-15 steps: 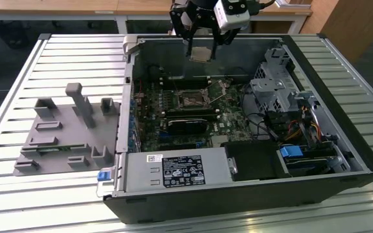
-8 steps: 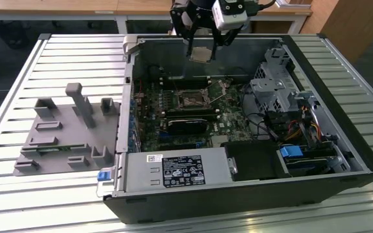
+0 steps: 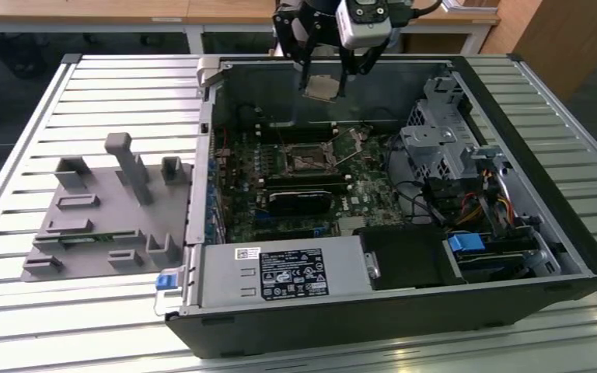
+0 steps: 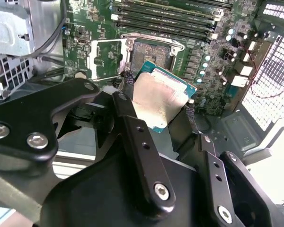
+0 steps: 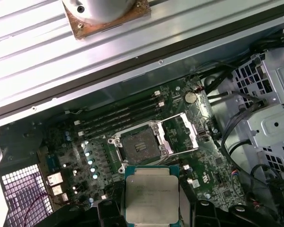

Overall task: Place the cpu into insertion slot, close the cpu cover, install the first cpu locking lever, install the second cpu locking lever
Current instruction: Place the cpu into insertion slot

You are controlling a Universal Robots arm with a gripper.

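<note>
table (image 3: 29,155): slatted metal, bearing open computer case (image 3: 382,311); desks (image 3: 122,9) standing behind | cpu (image 4: 160,100): showing silvery top, green rim | gripper (image 4: 159,92): jaws clamping cpu, hanging apart from insertion slot (image 5: 141,143)

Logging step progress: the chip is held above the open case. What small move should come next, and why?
Probably ease the gripper down toward the insertion slot, bringing the cpu square over it: the cpu is gripped above the board, the slot lies bare, and the cpu cover is swung open beside it.

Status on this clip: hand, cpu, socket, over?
Copy: hand shut on cpu, held above motherboard. Below, insertion slot empty, cpu cover open. Nothing across slot.
</note>
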